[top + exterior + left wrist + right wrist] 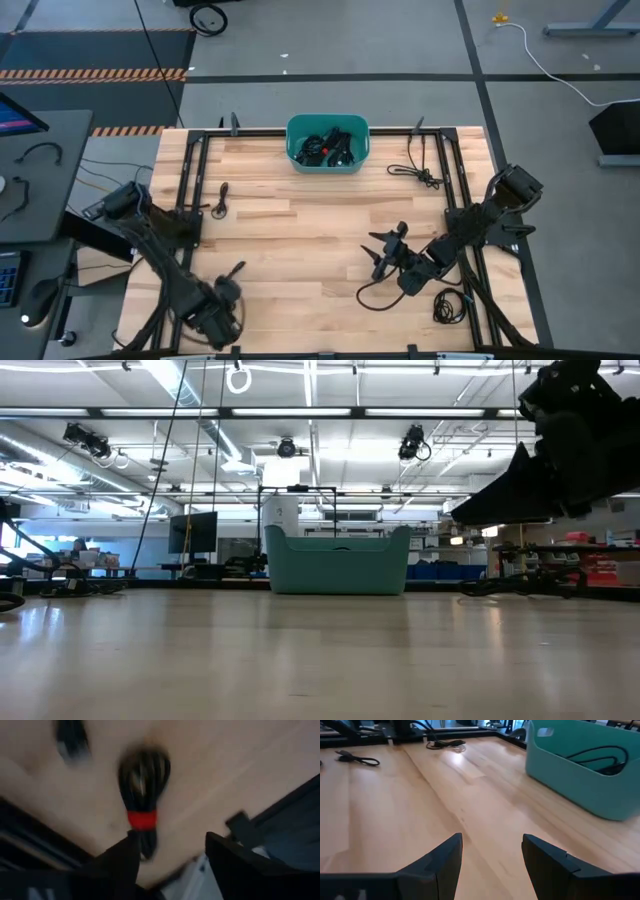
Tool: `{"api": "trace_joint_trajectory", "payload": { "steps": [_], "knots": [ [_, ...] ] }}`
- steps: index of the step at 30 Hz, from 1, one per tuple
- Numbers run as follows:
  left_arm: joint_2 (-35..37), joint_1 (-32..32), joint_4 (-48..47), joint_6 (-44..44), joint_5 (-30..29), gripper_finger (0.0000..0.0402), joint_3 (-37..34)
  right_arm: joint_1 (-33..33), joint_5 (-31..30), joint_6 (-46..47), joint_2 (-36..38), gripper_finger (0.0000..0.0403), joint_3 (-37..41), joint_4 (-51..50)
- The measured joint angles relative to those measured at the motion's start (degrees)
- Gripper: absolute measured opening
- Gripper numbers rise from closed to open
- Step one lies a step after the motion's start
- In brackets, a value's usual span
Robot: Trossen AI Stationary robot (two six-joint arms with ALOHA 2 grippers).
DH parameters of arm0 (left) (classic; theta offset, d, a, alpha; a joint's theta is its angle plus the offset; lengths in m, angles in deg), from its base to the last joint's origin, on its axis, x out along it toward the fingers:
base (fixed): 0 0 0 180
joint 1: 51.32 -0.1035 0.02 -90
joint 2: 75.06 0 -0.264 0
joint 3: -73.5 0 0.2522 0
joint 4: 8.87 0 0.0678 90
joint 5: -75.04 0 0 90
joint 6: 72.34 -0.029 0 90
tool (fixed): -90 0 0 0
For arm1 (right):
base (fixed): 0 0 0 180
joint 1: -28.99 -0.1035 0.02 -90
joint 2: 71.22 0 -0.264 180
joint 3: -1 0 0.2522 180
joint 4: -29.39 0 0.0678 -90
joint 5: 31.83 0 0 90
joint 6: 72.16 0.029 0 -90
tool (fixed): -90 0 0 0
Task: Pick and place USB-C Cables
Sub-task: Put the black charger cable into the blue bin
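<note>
A teal bin stands at the table's far middle with several black USB-C cables inside. Loose cables lie at the far right, the left, and the near right. My left gripper is open near the near-left edge, over a black bundle with a red tie lying on the wood. My right gripper is open, raised above the table right of centre. My left gripper is open. The bundle's end below the red tie sits right beside one finger. Whether that finger touches it, I cannot tell. The bundle lies on the table along the fingers' direction.
Black frame rails run along the table's left and right sides. A dark cord lies by the rail at the far left. Bare wood spreads across the middle between the arms and the bin.
</note>
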Motion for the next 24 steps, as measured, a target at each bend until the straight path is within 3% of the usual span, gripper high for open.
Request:
{"api": "trace_joint_trajectory", "payload": {
  "steps": [5, 9, 17, 24],
  "knots": [
    [0.0, 5.3, 12.2, 15.6, 0.8, 0.0267, -6.8, 0.2, -1.4, -0.3, 0.0, 0.021, 0.9, 0.6],
    [0.0, 7.7, 13.8, 22.1, 1.0, 0.0269, -10.6, 0.8, -1.3, -1.4, 0.0, 0.021, 1.0, 0.7],
    [-0.7, 7.3, 13.9, 21.0, -3.9, 0.0241, -13.9, 1.5, -1.0, -1.7, 0.0, 0.021, 1.0, 1.0],
    [-5.4, 5.5, 15.1, 15.4, -0.6, 0.0178, -13.6, 1.4, -0.9, -1.7, 0.0, 0.021, 1.0, 1.4]
  ]
}}
